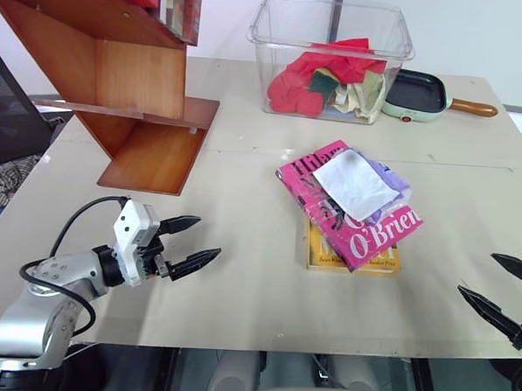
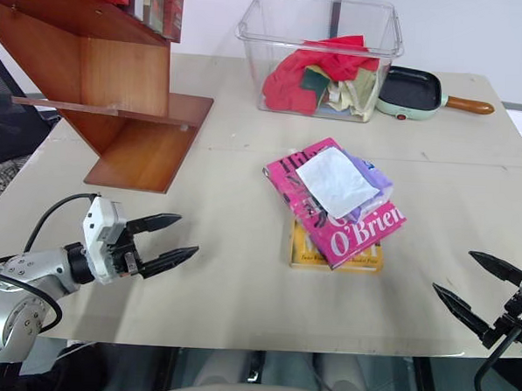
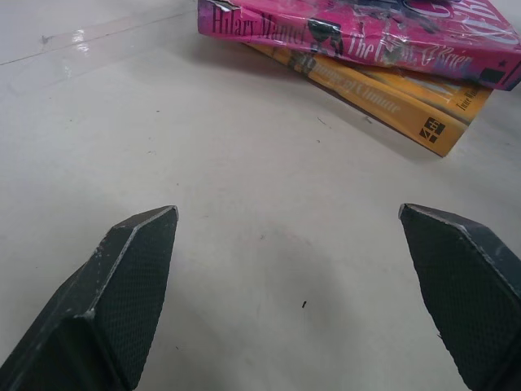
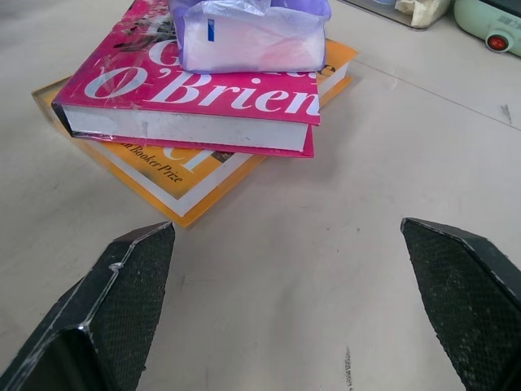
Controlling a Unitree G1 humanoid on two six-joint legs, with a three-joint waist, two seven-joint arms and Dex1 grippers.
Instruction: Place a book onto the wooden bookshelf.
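The pink book [image 1: 364,229] lies flat mid-table on top of a yellow book [image 1: 328,254], with a white and purple tissue packet [image 1: 360,183] resting on its cover. Its spine [image 3: 350,37] faces my left gripper, and its white page edge [image 4: 187,129] faces my right one. The wooden bookshelf [image 1: 127,83] stands at the far left, with red books upright on its upper board. My left gripper [image 1: 191,243] hovers open over the table's near left, empty. At the near right edge my right gripper [image 1: 499,288] is open too, holding nothing.
A clear plastic bin [image 1: 331,57] of red and cream cloths stands at the back. A small green frying pan [image 1: 417,94] with a wooden handle lies to its right. Bare tabletop [image 1: 239,282] stretches between both grippers and the books.
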